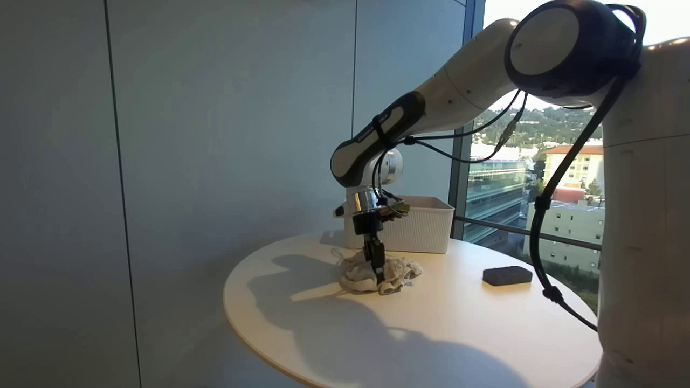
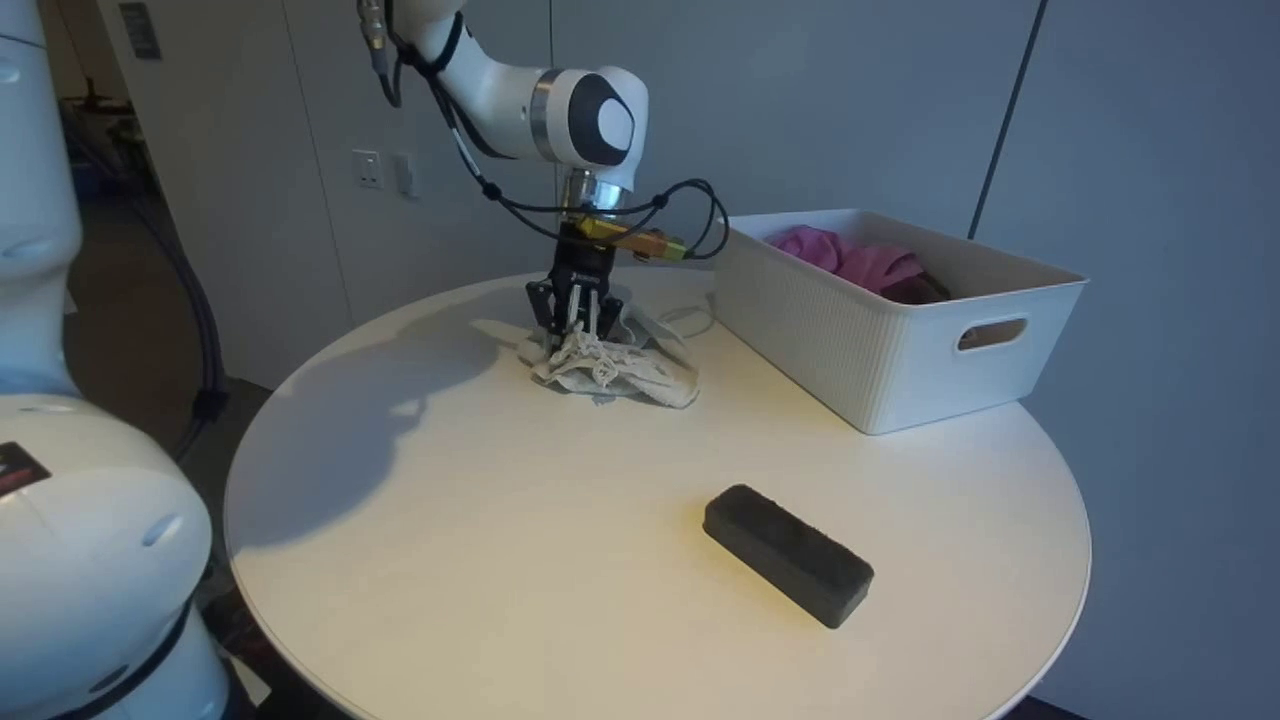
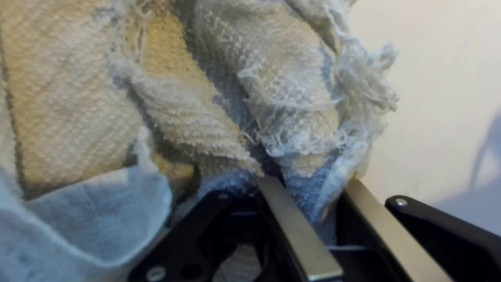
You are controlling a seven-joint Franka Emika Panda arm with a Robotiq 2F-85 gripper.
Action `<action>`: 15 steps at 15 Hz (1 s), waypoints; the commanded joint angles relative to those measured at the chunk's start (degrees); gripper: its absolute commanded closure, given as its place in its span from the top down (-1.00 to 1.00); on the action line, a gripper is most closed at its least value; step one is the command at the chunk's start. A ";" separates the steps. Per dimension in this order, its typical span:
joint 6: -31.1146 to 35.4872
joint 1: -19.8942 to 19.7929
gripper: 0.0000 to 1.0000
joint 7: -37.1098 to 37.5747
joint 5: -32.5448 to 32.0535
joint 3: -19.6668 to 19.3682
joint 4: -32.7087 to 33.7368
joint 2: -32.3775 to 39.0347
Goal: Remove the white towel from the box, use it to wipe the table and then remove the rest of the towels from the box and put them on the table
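The white towel [image 2: 645, 372] lies crumpled on the round white table [image 2: 500, 560], beside the box. It also shows in an exterior view [image 1: 400, 274] and fills much of the wrist view [image 3: 282, 62]. My gripper [image 2: 583, 325] points down into the towel at table level. In the wrist view the gripper [image 3: 312, 183] has its fingers part-way closed with a bunched fold of towel between them. The white box [image 2: 930, 370] stands at the back of the table. A pink towel [image 2: 878, 266] and a dark brown cloth [image 2: 918, 291] lie inside it.
A black block [image 2: 790, 555] lies on the table on the near side of the box; it also shows in an exterior view [image 1: 506, 276]. The wall stands close behind the table. A window [image 1: 496, 178] is beyond the table's edge.
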 commanded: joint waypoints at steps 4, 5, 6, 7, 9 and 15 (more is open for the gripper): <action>8.02 -4.59 -0.63 6.91 2.70 -4.01 11.01 5.93; 8.99 -5.31 -0.63 8.29 3.44 -4.39 12.09 6.56; 10.08 -5.98 -0.64 9.86 4.04 -4.78 13.16 7.29; 10.71 -6.34 -0.64 12.33 4.29 -5.05 13.99 7.97; 9.39 -6.43 -0.64 16.20 3.33 -5.08 14.49 8.69; 2.15 -4.73 -0.63 6.28 0.55 -0.80 7.16 4.79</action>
